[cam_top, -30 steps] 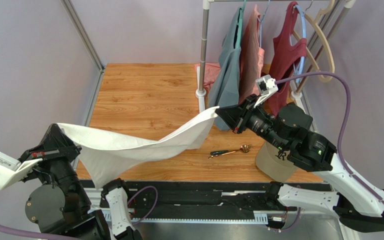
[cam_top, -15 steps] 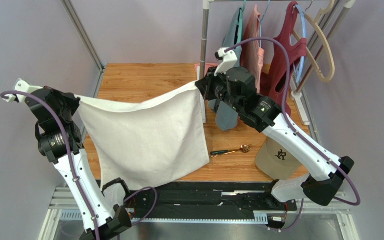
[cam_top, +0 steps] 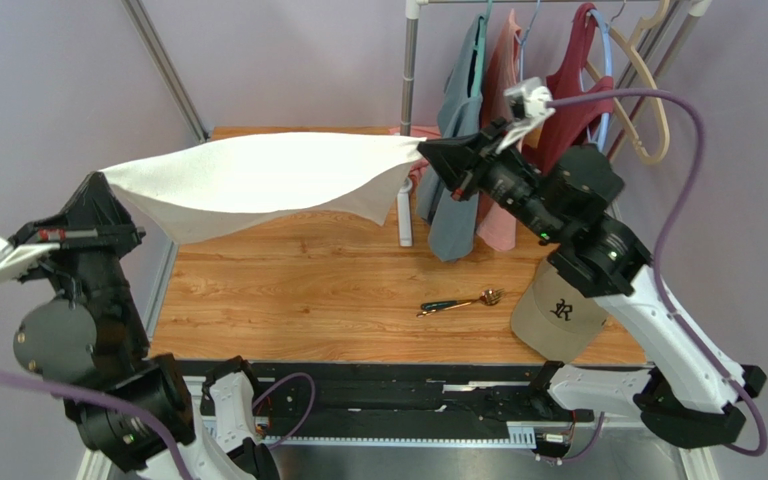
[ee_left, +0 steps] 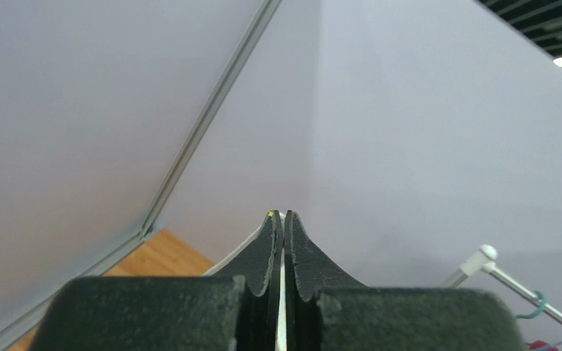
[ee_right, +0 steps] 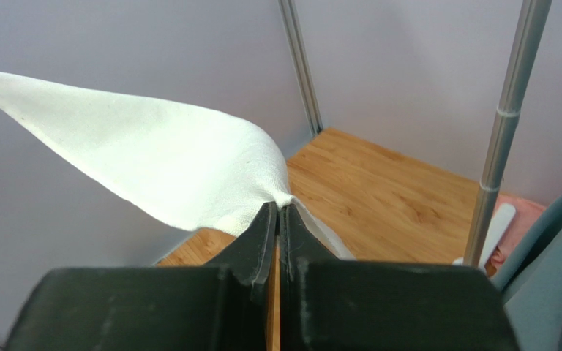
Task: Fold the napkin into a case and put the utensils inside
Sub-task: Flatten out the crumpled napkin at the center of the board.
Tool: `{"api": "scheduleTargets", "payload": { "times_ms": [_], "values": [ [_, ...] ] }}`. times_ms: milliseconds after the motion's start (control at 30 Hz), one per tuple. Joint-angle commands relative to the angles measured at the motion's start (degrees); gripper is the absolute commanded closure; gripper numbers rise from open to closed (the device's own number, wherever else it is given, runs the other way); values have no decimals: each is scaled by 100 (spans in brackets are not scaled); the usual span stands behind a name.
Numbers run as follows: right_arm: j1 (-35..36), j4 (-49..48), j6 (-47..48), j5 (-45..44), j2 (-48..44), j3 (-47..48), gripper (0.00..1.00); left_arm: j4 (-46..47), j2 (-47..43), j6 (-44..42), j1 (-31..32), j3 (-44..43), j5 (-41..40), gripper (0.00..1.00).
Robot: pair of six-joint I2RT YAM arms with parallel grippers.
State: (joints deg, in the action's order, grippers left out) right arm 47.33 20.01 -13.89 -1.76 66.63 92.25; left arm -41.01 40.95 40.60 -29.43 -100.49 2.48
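1. Left end effector (cam_top: 105, 180): closed on one corner of the napkin (cam_top: 258, 180). Its wrist view shows a thin white edge pinched between the shut jaws.
2. Right end effector (cam_top: 425, 150): closed on the far corner of the same edge. The cloth fans out from its tips toward the left end effector.
3. Napkin: held in the air between the 2 end effectors, billowing upward in the middle and clear of the bench (cam_top: 298, 290). No fold is visible, so the case is judged not yet begun.
4. Utensils (cam_top: 461, 301): lying on the bench below the right end effector, well apart from the napkin and untouched.
5. Remaining steps, as judged: lay the napkin flat, fold it into a case, insert the utensils.
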Motion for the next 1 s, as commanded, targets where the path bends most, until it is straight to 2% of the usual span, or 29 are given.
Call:
{"api": "scheduleTargets", "payload": {
  "times_ms": [0, 133, 233, 367, 433, 600, 700, 800, 833, 967],
  "values": [
    [22, -612, 62, 728, -772, -110, 100, -187, -131, 10, -1, -629, -142, 100],
    [22, -762, -70, 1098, -1186, -181, 100, -609, -79, -69, 7, -1681, -405, 100],
    [22, -709, -202, 1152, -1301, -111, 100, -794, -8, -175, 7, -2105, -520, 100],
    [30, -569, -255, 749, -1083, -84, 100, -663, 71, -237, 7, -1861, -459, 100],
    [30, -568, -194, 563, -907, -128, 100, -409, 28, -245, 7, -1250, -284, 100],
    [-83, -849, -105, 229, 198, -181, 100, 558, 185, -263, -1, 185, 24, 100],
    [-347, -1226, -237, 298, 962, -216, 100, 1550, 466, -324, -1, 1684, 278, 100],
    [-593, -1675, -281, 343, 1614, -155, 100, 2684, 905, -342, 7, 2802, 481, 100],
    [-654, -1772, -307, 386, 2121, -102, 100, 3165, 1193, -360, 25, 3007, 568, 100],
    [-909, -2114, -299, 396, 3354, 380, 100, 4056, 2047, -456, 235, 3676, 411, 100]
  ]
}}
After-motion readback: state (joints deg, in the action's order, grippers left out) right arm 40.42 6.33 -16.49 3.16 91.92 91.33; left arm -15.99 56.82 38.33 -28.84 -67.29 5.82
